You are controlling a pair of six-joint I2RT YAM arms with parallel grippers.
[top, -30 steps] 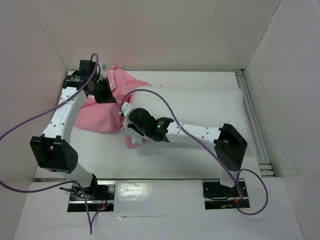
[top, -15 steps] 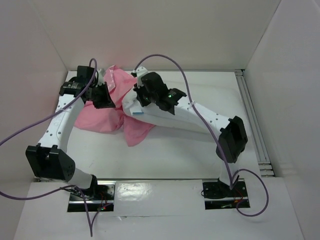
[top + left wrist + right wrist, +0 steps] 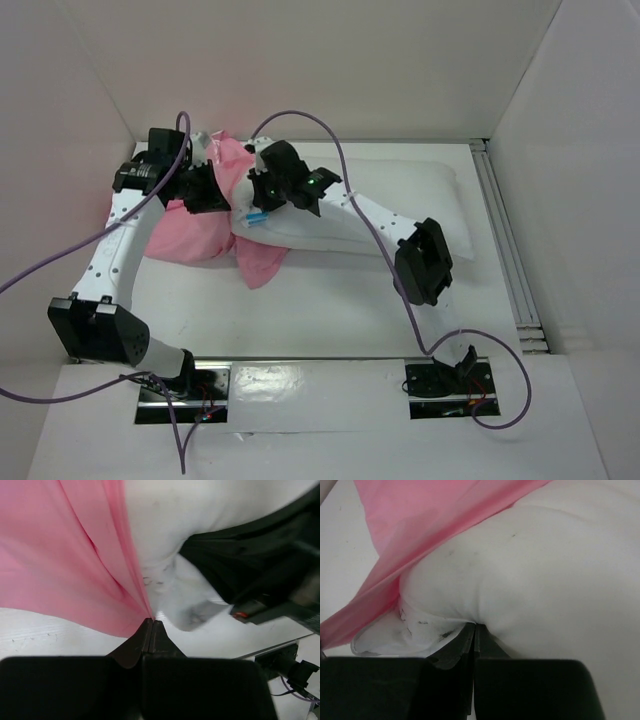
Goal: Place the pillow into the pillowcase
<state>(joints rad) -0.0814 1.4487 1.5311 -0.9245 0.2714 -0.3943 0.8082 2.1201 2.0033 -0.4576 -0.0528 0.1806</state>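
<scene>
The white pillow [image 3: 400,200] lies across the table's far half, its left end with the blue tag [image 3: 257,216] meeting the pink pillowcase [image 3: 195,235]. My right gripper [image 3: 252,196] is shut on the pillow's left end; in the right wrist view its jaws [image 3: 475,626] pinch the white fabric [image 3: 545,580] beside the pink cloth [image 3: 420,525]. My left gripper [image 3: 215,185] is shut on the pillowcase's edge; in the left wrist view [image 3: 151,621] it holds pink cloth [image 3: 65,555] up against the pillow [image 3: 165,525].
White walls enclose the table on three sides. A metal rail [image 3: 505,240] runs along the right edge. Purple cables [image 3: 60,260] loop off both arms. The right arm's elbow [image 3: 425,262] hangs over the pillow's near side.
My right gripper has carried the pillow's left end away from the table's middle, up and leftward to the pillowcase's mouth. The whole pillow slid left. The left gripper kept its hold, shifting slightly.
</scene>
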